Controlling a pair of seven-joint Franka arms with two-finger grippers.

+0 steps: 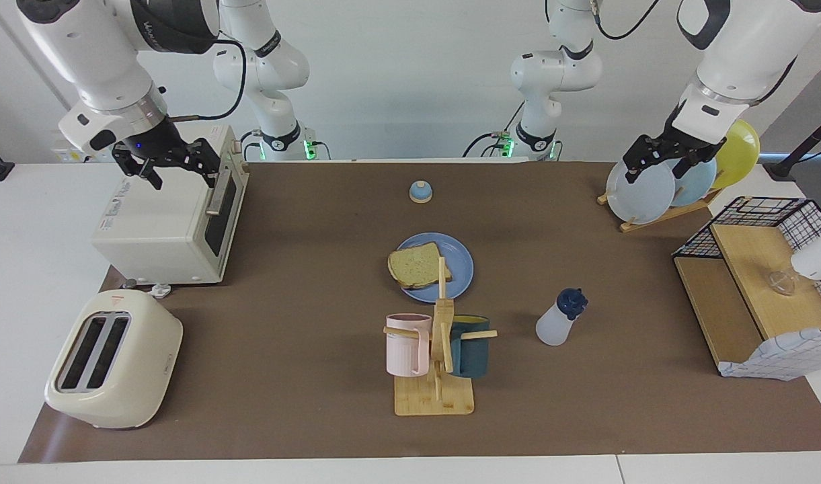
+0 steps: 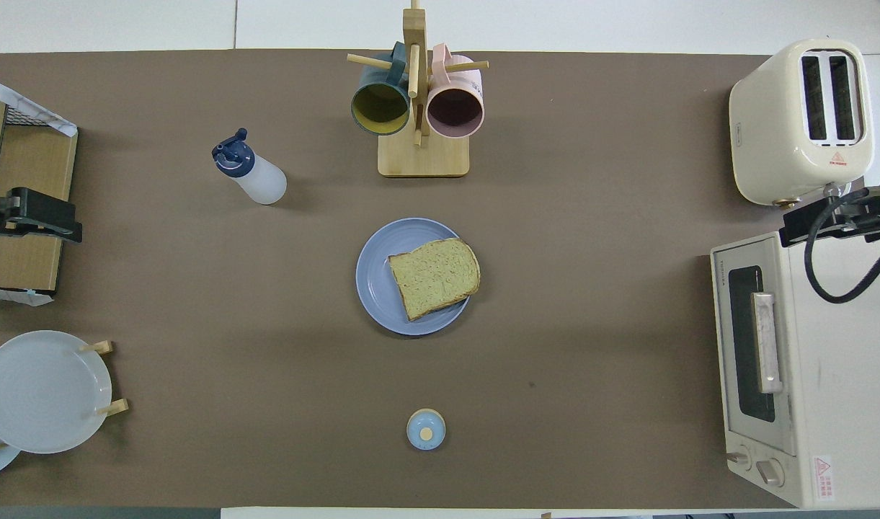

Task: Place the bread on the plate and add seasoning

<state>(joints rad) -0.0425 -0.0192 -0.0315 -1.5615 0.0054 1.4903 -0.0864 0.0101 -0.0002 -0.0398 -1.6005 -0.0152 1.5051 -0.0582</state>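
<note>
Two Franka arms hang raised at opposite ends of a brown-covered table (image 1: 302,417), the bread step apparently done and the seasoning step, by the look of it, yet to start. The right gripper (image 1: 168,165), fingers apart and holding nothing, hovers over the toaster oven (image 1: 171,222) and waits; the left gripper (image 1: 666,158), likewise spread and empty, hangs near the wire shelf. At mid-table the blue plate (image 2: 382,288) carries the bread (image 2: 434,277), one crust corner lapping the rim toward the right arm's end. The seasoning bottle (image 2: 251,173) stands upright, farther from the robots than the plate and toward the left arm's end, beside the mug tree (image 2: 418,108) but well apart from it. It lies much closer to the left gripper, so that arm looks the likelier to fetch it. Bare cloth surrounds the bottle, leaving open room for an approach; only the wire shelf (image 1: 753,282) and plate rack crowd that end.
</note>
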